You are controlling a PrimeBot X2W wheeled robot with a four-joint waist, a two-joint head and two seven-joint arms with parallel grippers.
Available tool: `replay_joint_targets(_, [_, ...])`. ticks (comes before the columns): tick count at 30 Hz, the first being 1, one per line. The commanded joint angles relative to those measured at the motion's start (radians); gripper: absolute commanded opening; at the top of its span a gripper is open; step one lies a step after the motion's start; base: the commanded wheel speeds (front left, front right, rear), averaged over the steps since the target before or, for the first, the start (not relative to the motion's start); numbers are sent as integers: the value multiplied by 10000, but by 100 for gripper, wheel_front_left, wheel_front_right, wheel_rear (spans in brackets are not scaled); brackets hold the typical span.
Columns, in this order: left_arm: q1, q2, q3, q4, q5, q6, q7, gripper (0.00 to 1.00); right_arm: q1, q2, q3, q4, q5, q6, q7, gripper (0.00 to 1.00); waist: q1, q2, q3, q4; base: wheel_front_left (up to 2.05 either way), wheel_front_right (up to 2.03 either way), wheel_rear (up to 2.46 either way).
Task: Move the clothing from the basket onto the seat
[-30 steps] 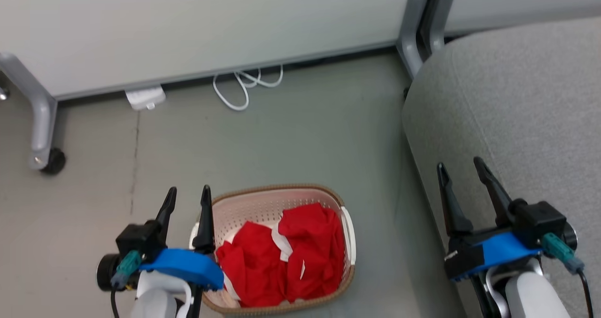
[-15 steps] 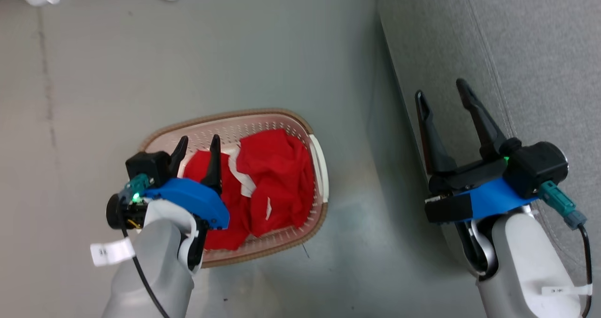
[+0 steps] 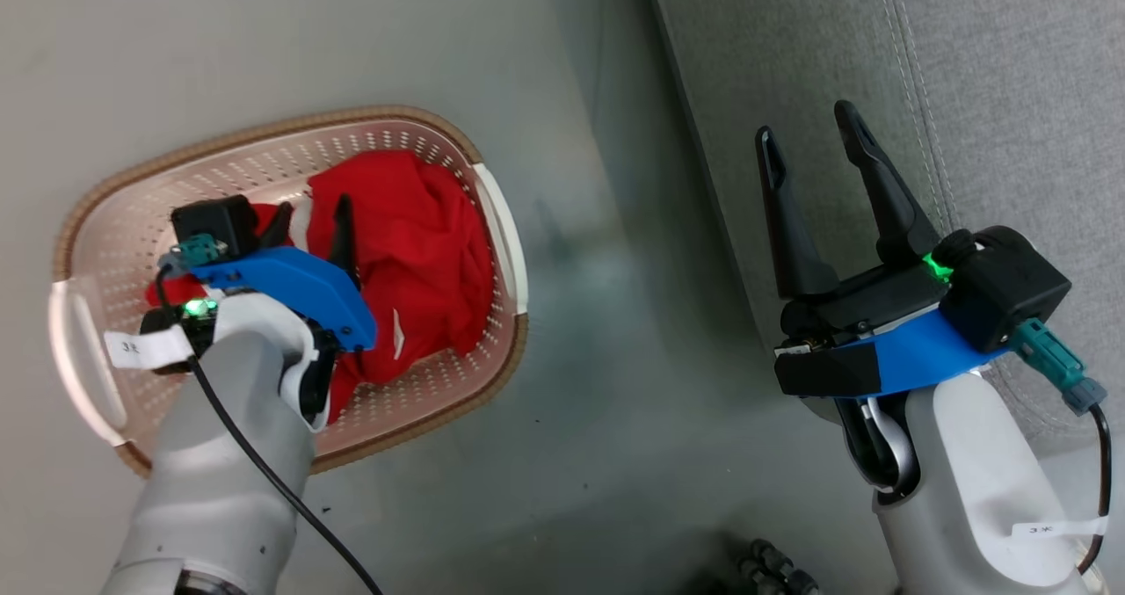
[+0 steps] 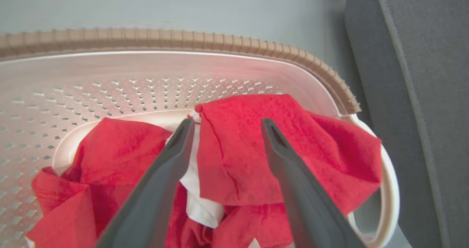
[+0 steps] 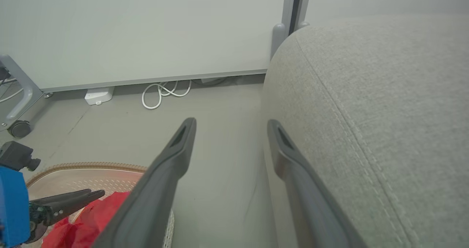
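- L gripper (image 3: 314, 208): fingers spread, nothing pinched. It's down inside the basket (image 3: 264, 125), tips over the clothing (image 3: 413, 243).
- L wrist view: a raised red fold w/ a strip of white trim lies between the two fingers. Can't tell if the tips touch the fabric.
- Clothing: red heap, crumpled, all in the basket and bunched toward the end nearest the seat (image 3: 967, 94). A small white tag shows on the red near the L wrist in head view.
- Basket: on the grey floor (image 3: 598, 402) beside the seat's side face, apart from it w/ a strip of floor between. Perforated wall bare on the far side from the seat.
- R gripper (image 3: 806, 120): fingers spread wide, holding nothing, up by the seat's edge. In head view both fingers lie across the seat's grey side, near the stitched seam.
- R wrist view: white cable (image 5: 161, 92) looped on the floor at the foot of a pale panel (image 5: 146, 32), small white box (image 5: 97, 96) beside it, caster (image 5: 20, 129) at far left.
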State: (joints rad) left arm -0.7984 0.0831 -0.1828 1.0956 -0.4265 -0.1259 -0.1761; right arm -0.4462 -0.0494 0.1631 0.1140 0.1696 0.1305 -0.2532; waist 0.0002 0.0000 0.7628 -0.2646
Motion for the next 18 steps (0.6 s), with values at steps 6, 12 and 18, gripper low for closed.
replay_joint_targets(6, [-762, 213, 217, 942, -329, 190, 402, 100, -228, -20, 163, 94, 308, 4, -123, 100, -2, 0, 663, -495, 0, 0, 0])
replay_joint_targets(12, [-945, 130, 371, 1433, -702, 131, 927, 100, -276, -20, 200, -16, 447, 4, -135, 100, -2, 0, 778, -545, 0, 0, 0])
replay_joint_targets(18, [-987, -11, 257, 1605, -893, 24, 1350, 0, -321, -20, 180, -123, 442, 4, -137, 100, -2, 0, 817, -489, 0, 0, 0])
